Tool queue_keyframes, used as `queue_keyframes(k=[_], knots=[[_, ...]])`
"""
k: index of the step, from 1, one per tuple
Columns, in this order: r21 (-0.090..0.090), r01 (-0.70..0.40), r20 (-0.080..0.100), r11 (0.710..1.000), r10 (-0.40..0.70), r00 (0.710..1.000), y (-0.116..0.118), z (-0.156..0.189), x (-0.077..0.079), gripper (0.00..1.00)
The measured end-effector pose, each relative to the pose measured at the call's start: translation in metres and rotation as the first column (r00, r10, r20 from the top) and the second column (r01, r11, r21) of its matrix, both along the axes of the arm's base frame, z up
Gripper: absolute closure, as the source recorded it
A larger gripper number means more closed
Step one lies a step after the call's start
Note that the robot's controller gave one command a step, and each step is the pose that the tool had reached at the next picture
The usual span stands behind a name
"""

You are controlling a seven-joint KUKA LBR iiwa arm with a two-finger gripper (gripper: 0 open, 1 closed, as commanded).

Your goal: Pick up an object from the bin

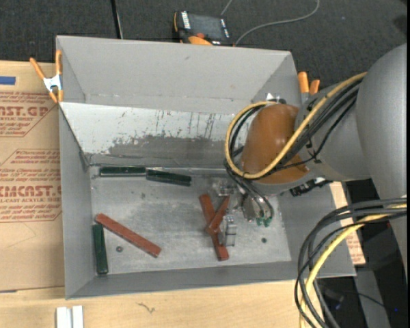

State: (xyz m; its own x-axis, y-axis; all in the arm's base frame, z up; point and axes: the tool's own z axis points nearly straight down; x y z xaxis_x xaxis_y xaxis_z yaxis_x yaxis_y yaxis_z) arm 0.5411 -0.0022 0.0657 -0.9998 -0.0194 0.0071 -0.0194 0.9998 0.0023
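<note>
Gripper (227,232) down at crossed red-brown sticks (206,208) near the bin's (171,74) right wall, grip state unclear, nothing lifted yet.

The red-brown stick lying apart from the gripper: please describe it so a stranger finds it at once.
In the grey bin, look at the lower left corner. A red-brown stick lies slanted, beside a dark green stick. The other red-brown sticks cross at the gripper; this one lies apart from them.

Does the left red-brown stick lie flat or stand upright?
Flat: the red-brown stick lies with its whole length on the bin floor.
</note>
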Motion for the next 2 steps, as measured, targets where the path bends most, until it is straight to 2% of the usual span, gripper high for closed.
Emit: queue_keyframes(k=[1, 2], knots=[[-0.003, 0.072, 0.003, 0.997, -0.072, 0.997, -0.048, 0.003, -0.048, 0.00], [-0.005, -0.266, 0.009, 0.964, 0.266, 0.964, -0.108, 0.004, -0.027, 0.00]])
